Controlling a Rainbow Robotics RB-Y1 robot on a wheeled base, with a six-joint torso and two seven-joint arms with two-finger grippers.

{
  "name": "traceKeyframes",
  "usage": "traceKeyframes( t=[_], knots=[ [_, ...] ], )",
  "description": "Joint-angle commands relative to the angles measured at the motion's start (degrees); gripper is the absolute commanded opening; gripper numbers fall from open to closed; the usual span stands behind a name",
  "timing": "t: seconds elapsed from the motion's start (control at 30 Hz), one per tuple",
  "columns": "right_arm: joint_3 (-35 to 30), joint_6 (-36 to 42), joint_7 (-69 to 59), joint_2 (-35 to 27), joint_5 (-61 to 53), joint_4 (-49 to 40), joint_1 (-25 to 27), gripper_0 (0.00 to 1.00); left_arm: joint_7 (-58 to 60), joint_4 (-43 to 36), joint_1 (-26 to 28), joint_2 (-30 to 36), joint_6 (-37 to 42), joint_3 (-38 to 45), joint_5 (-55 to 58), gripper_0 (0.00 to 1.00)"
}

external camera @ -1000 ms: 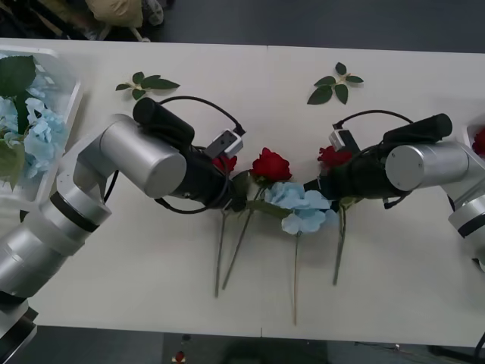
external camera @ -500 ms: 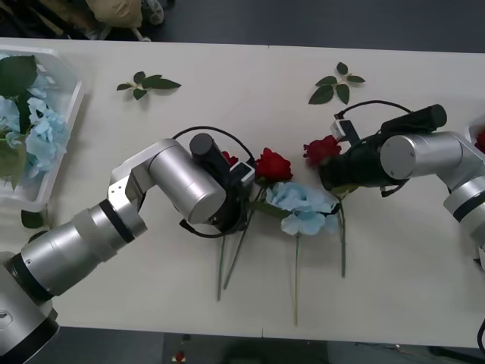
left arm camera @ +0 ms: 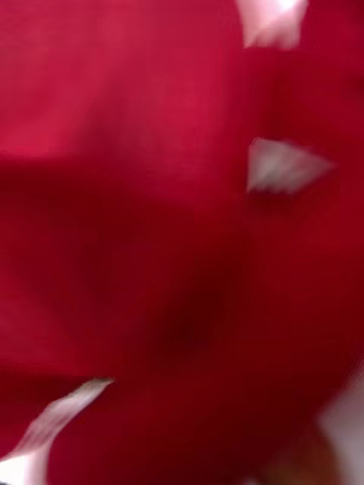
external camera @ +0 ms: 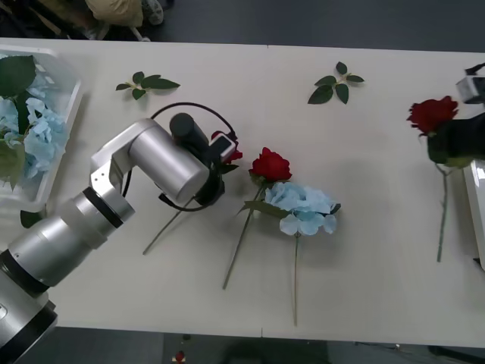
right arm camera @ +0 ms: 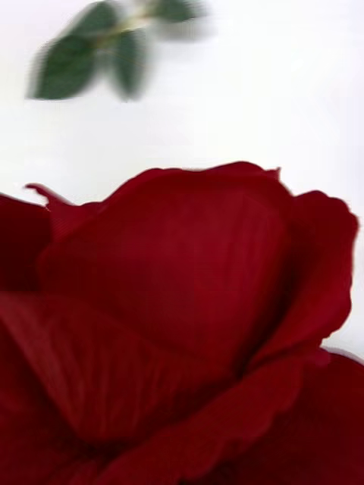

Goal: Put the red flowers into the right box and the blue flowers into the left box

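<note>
The right gripper [external camera: 455, 144] is now out at the far right of the table, clamped on a red rose [external camera: 433, 114] just under its head, w/ the stem dangling below it, tip off the table I'd say; half a sec ago that same rose was still lying near the middle, so it's been carried most of the way; the right box [external camera: 476, 205] is sitting just beside and below the gripper, only its white rim showing; in the right wrist view the rose head [right arm camera: 189, 318] is pressing right up against the lens, leaf sprig blurred beyond it. The left gripper [external camera: 220, 155] is working nr the table's centre-left w/ a second red rose [external camera: 232, 154] at its tip, and the stem is now slanting away under the arm where before it lay straight alongside the others; so it looks gripped and swung, though I cannot tell how the fingers are set, arm's covering them; left wrist view is just red petals [left arm camera: 152, 227] up close. Off to the left gripper's right a third red rose [external camera: 270, 164] is lying on the table, head touching the blue flower [external camera: 305, 207] just beyond it; the left box [external camera: 72, 114] w/ blue blooms already in it is sitting well away on the arm's other side. Meaning: one red nearly delivered, another likely in hand; one red and one blue waiting.
</note>
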Motion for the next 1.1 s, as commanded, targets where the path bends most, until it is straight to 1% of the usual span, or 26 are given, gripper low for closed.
traceKeyframes(
  t=[0.03, 0.13, 0.17, 0.2, 0.23, 0.3, 0.37, 0.4, 0.47, 0.53, 0.6, 0.67, 0.7, 0.77, 0.8, 0.83, 0.87, 0.9, 0.93, 0.97, 1.0, 1.1],
  knots=[
    [0.32, 3.8, -0.4, -8.52, 4.59, -2.92, -1.74, 0.0, -9.26, -5.05, -0.69, 4.16, 0.1, 8.37, 3.9, 0.0],
    [0.14, 3.8, -0.83, -13.0, 6.87, -0.29, -1.65, 0.0, -14.79, -8.39, -0.77, 5.04, -0.16, 14.09, 11.98, 0.0],
    [0.14, 3.27, -0.57, -14.05, 7.66, 1.12, -1.65, 0.0, -16.29, -9.45, -0.77, 5.04, -1.04, 15.14, 14.97, 0.0],
    [0.14, 1.78, -0.57, -15.72, 8.19, 3.85, -1.65, 0.0, -16.82, -11.2, -0.86, 4.86, -3.24, 15.85, 21.21, 0.0],
    [0.23, 0.9, -0.48, -16.43, 8.45, 4.99, -1.65, 0.0, -16.82, -11.82, -0.86, 4.6, -4.91, 15.85, 23.59, 0.0],
    [1.73, -4.99, -0.04, -19.06, 8.98, 9.47, -1.65, 0.0, -17.08, -13.49, -1.13, 3.1, -11.67, 15.14, 32.99, 0.0],
    [4.28, -10.88, 0.57, -20.91, 8.98, 12.63, -1.65, 0.0, -19.63, -13.75, -1.56, 1.26, -16.6, 14.35, 39.23, 0.0],
    [5.33, -12.72, 0.75, -21.44, 9.07, 13.34, -1.65, 0.0, -20.59, -13.93, -1.65, 0.55, -17.74, 14.26, 40.29, 0.0],
    [8.76, -19.49, 0.83, -22.93, 10.03, 16.06, -1.65, 0.0, -23.58, -15.69, -2.18, -1.82, -20.29, 14.18, 41.34, 0.0],
    [9.99, -24.06, 0.83, -23.11, 11.27, 18.52, -1.83, 0.0, -24.46, -17.01, -3.06, -3.58, -21.26, 14.0, 41.16, 0.0],
    [9.99, -26.87, 0.83, -23.11, 11.7, 20.98, -1.91, 0.0, -24.55, -17.8, -3.67, -5.42, -21.26, 13.74, 41.52, 0.0],
    [9.99, -27.49, 0.92, -23.11, 11.18, 22.3, -1.91, 0.0, -24.64, -18.41, -3.94, -6.74, -21.69, 13.65, 42.39, 0.0],
    [9.99, -27.66, 1.01, -23.11, 11.18, 23.09, -1.91, 0.03, -24.64, -19.03, -3.94, -7.88, -22.66, 13.47, 42.48, 0.0],
    [9.99, -27.66, 1.01, -23.11, 12.23, 24.15, -1.91, 0.35, -24.73, -19.91, -3.94, -9.2, -24.51, 13.03, 42.04, 0.0],
    [9.99, -28.1, 0.92, -23.11, 13.11, 24.94, -1.83, 0.48, -24.73, -20.26, -3.94, -9.73, -25.21, 12.86, 41.78, 0.0],
    [9.99, -28.46, 1.1, -23.11, 13.46, 25.38, -1.83, 0.55, -24.73, -20.26, -3.94, -9.91, -25.47, 12.77, 41.69, 0.0],
    [10.25, -29.33, 1.1, -23.11, 13.64, 26.17, -1.91, 0.67, -24.81, -20.52, -3.94, -9.99, -25.83, 12.42, 41.43, 0.0],
    [10.78, -30.21, 1.19, -23.11, 13.46, 26.87, -1.91, 0.82, -24.99, -20.61, -3.94, -9.99, -26.53, 12.07, 41.25, 0.0],
    [11.04, -30.57, 1.27, -23.11, 13.37, 27.14, -1.91, 0.88, -25.08, -20.61, -3.94, -9.99, -26.97, 11.63, 41.16, 0.0],
    [11.66, -30.92, 1.45, -23.11, 13.29, 27.31, -1.83, 0.98, -25.16, -20.78, -3.94, -9.99, -28.46, 10.57, 40.99, 0.0],
    [11.92, -30.92, 1.54, -23.11, 13.11, 27.31, -1.91, 1.0, -25.16, -20.87, -3.94, -9.99, -30.13, 9.78, 40.9, 0.0],
    [13.42, -30.92, 1.98, -23.37, 9.07, 27.05, -1.65, 1.0, -24.99, -21.14, -3.85, -9.99, -35.58, 6.88, 40.9, 0.0]
  ],
)
